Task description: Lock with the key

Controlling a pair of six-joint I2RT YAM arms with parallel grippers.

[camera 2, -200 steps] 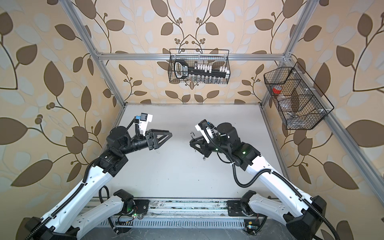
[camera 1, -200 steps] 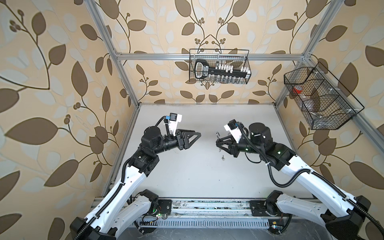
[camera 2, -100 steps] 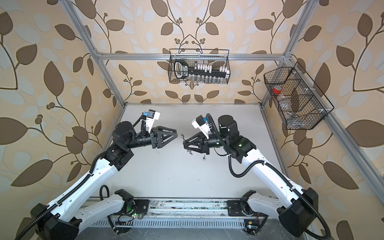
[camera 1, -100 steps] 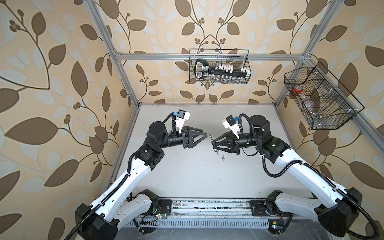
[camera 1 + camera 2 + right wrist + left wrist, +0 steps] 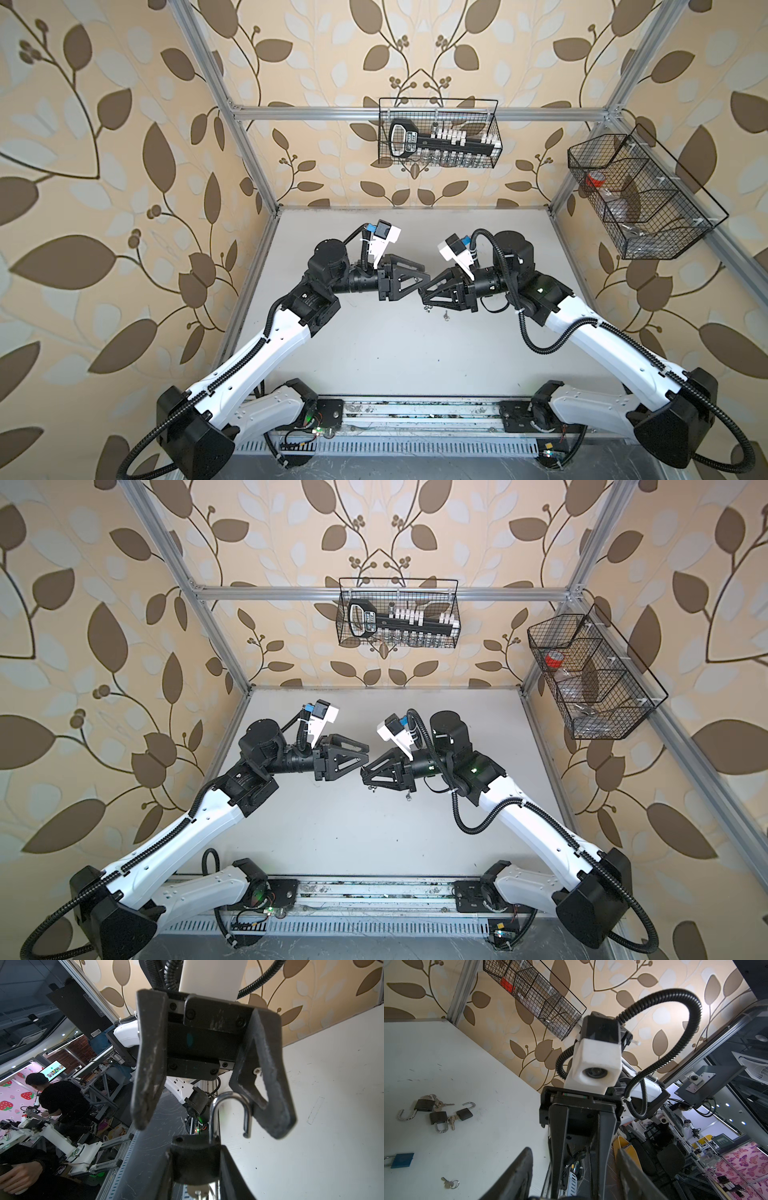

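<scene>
A black padlock (image 5: 193, 1153) with its silver shackle (image 5: 228, 1105) swung open is clamped by its body in my right gripper (image 5: 195, 1167). A key (image 5: 197, 1191) sticks out of its underside. My left gripper (image 5: 573, 1169) faces it, open. In the right wrist view its two fingers (image 5: 147, 1076) stand either side of the shackle, which is close to one of them. In both top views the left gripper (image 5: 426, 277) and the right gripper (image 5: 423, 293) meet tip to tip above the middle of the table.
The left wrist view shows three more black padlocks (image 5: 438, 1119) with keys, a blue padlock (image 5: 401, 1160) and a loose key (image 5: 450, 1183) on the white table (image 5: 446, 1053). Wire baskets hang on the back wall (image 5: 438, 139) and the right wall (image 5: 640, 199).
Both arms have swung inward, so the grippers that stood apart now meet in the middle. The left jaws have narrowed a little. The right gripper still holds the padlock.
</scene>
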